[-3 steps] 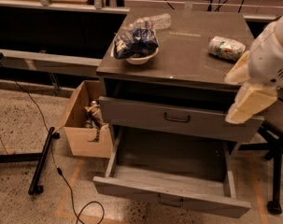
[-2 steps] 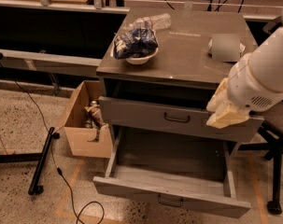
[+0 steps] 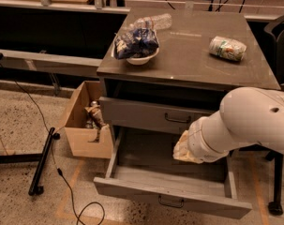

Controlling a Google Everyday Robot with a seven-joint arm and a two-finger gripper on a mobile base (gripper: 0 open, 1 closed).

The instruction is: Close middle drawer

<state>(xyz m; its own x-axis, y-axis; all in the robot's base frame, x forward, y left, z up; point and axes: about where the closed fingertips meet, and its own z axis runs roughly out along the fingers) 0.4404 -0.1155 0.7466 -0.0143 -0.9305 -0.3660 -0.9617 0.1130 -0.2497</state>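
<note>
The middle drawer (image 3: 146,175) is pulled far out of the grey cabinet, its pale floor bare, with a small dark bow handle (image 3: 171,202) on its front. Above it sits a similar grey drawer front (image 3: 146,115), slightly out, with its own handle. My white arm reaches in from the right. My gripper (image 3: 184,149) is low over the open drawer's right half, just below the upper front; its tip is in view to the left of the arm's wrist.
The cabinet top (image 3: 188,55) carries a white bowl with a dark snack bag (image 3: 137,45), a clear bottle (image 3: 156,21) and a lying can (image 3: 227,48). An open cardboard box (image 3: 85,130) stands left of the cabinet. A black stand leg and cable (image 3: 43,161) lie on the floor.
My arm has swung down and leftward from beside the cabinet top to over the open middle drawer. The drawer has not moved.
</note>
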